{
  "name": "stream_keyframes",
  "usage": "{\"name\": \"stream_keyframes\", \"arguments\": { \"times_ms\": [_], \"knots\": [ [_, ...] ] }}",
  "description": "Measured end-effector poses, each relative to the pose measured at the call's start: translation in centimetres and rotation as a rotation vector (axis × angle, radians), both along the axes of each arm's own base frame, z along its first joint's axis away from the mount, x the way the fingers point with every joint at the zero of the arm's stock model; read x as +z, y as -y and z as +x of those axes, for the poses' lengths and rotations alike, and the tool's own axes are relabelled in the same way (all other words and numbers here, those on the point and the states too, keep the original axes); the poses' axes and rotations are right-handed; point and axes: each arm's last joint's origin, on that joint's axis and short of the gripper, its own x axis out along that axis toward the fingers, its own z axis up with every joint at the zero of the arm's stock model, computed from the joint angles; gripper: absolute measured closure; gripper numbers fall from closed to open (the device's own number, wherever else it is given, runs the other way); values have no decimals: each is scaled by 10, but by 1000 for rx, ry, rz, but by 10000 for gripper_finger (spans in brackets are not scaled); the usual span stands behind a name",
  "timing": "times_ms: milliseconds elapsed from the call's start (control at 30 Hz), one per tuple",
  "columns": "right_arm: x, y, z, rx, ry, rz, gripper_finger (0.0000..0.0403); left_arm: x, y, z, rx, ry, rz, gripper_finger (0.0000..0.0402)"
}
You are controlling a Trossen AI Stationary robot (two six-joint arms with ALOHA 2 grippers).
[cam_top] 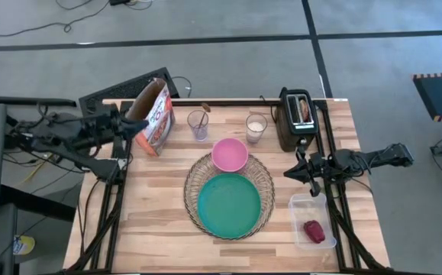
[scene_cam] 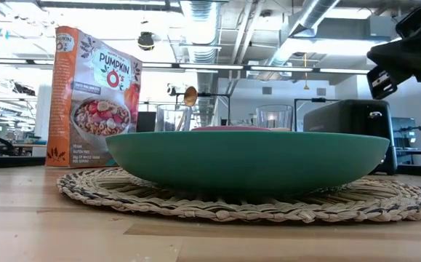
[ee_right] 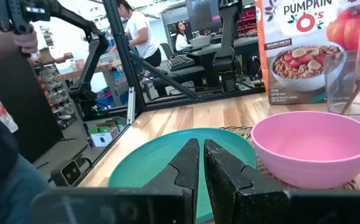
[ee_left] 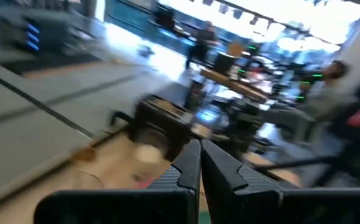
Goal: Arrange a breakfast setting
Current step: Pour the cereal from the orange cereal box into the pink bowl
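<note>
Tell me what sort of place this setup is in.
Likely an open robotics lab or workshop, not a kitchen: exposed ceiling ducts, people at computer desks behind the table, and floor cables around it.

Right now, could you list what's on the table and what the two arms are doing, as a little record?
centre: green plate on a woven mat
behind plate: pink bowl
back row: cereal box, glass with spoon, cup, toaster
right front: clear tub holding a dark red fruit
left gripper: shut, by the cereal box
right gripper: shut, empty, beside the toaster
</note>
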Motion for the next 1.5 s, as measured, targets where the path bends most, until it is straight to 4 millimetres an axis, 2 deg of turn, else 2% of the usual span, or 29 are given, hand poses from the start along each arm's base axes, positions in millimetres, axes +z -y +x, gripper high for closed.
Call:
{"name": "stream_keyframes", "arguments": {
  "times_ms": [133, 300, 500, 667, 767, 900, 1033, 1333, 1500],
  "knots": [
    [7, 0, 0, 4, 57, 91, 351, 13, -1, 4, 58, -14, 72, 400],
    [19, 1, -2, 32, 150, 297, 351, 14, -8, 4, 186, -75, 78, 372],
    [36, 2, -7, 76, 257, 458, 351, 9, -16, 5, 228, -174, -19, 291],
    [59, 6, -17, 56, 456, 598, 351, 8, -23, 10, 234, -334, -108, 218],
    [68, 10, -23, 5, 568, 638, 351, 7, -28, 14, 240, -448, -190, 191],
    [71, 12, -25, -53, 612, 668, 351, 6, -37, 19, 297, -584, -300, 183],
    [68, 12, -23, -84, 586, 605, 351, -1, -47, 24, 367, -741, -355, 189],
    [65, 12, -21, -125, 544, 589, 351, -13, -76, 42, 363, -864, -426, 193],
    [64, 12, -20, -126, 538, 587, 351, -16, -86, 44, 367, -897, -434, 193]
  ]
}}
